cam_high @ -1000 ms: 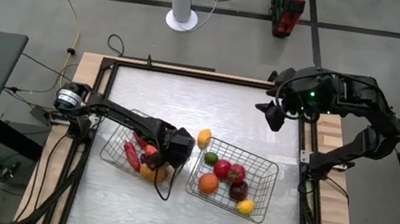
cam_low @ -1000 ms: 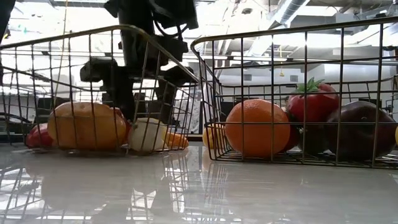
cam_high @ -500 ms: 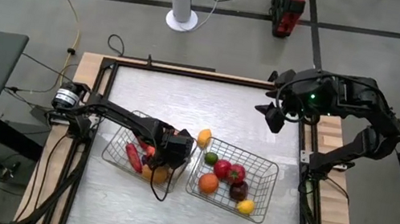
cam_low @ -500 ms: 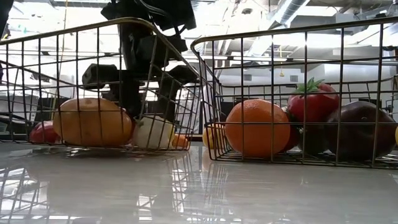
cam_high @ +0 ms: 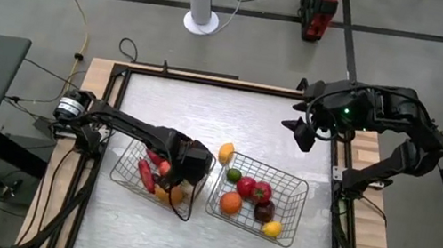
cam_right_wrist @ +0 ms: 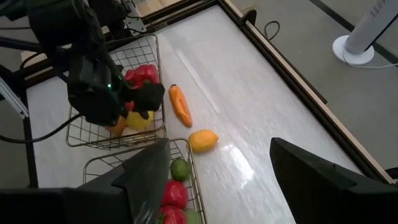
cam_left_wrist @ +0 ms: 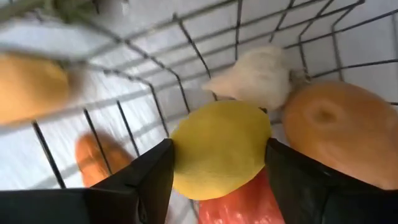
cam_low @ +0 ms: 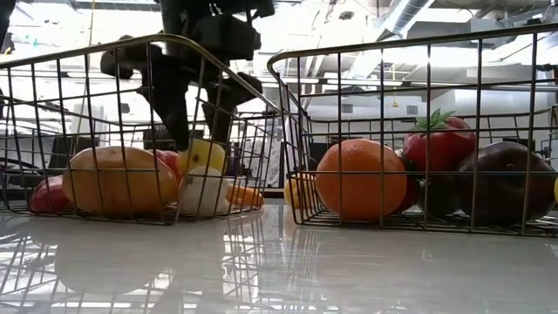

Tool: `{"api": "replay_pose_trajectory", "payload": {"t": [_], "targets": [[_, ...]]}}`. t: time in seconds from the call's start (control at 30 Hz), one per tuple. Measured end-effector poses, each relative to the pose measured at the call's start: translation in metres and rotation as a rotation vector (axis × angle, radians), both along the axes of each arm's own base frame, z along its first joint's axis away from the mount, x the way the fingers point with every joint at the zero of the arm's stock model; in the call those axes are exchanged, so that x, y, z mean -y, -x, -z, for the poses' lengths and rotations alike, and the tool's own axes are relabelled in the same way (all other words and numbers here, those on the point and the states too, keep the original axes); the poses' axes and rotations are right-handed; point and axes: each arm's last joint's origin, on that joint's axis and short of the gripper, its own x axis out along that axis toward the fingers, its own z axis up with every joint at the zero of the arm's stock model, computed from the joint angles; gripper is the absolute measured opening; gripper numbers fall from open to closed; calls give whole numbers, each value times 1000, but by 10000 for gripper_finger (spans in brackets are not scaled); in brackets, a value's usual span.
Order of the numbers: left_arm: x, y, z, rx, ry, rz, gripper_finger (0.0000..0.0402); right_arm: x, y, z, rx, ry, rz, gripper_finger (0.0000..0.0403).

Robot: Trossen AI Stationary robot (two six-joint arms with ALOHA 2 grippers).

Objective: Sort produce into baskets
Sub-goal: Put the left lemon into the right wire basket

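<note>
My left gripper (cam_high: 177, 175) reaches into the left wire basket (cam_high: 123, 182) and is shut on a yellow fruit (cam_left_wrist: 217, 149), which also shows in the low view (cam_low: 202, 155). Under it lie a whitish bulb (cam_low: 206, 190), a large orange fruit (cam_low: 122, 179) and red produce (cam_high: 146, 170). The right basket (cam_high: 294, 188) holds an orange (cam_low: 359, 179), a red tomato (cam_low: 438, 144), a maroon fruit (cam_low: 501, 183), a green one (cam_high: 233, 176) and a yellow one (cam_high: 272, 229). My right gripper (cam_high: 303, 135) is open and empty above the table's far right. My left gripper pinches the yellow fruit by its two opposite sides (cam_left_wrist: 181, 155) between its two fingers (cam_left_wrist: 146, 186). The fingers come from above, pointing down into the basket. The fruit is lifted clear, just above the whitish bulb and the red produce.
A yellow fruit (cam_high: 226, 153) lies on the table beyond the gap between the baskets. An orange carrot-like piece (cam_right_wrist: 180, 104) lies on the table just outside the left basket's far wall. The far quarter of the table (cam_high: 224, 111) is bare. A raised frame (cam_high: 121, 76) borders the table.
My left gripper has risen inside the left basket with the yellow fruit, which now hangs clear above the whitish bulb. The left basket and the large orange fruit in it have shifted a little.
</note>
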Motion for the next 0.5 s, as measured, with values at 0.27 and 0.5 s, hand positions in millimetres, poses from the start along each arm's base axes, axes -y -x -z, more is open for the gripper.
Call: {"api": "replay_pose_trajectory", "payload": {"t": [0.27,0.5], "targets": [[2,2,-38,-90,101,-159,218,-2,0,0,-14,36,-45,302],[4,-15,-94,97,172,-269,218,-1,2,1,-46,85,-90,302]]}}
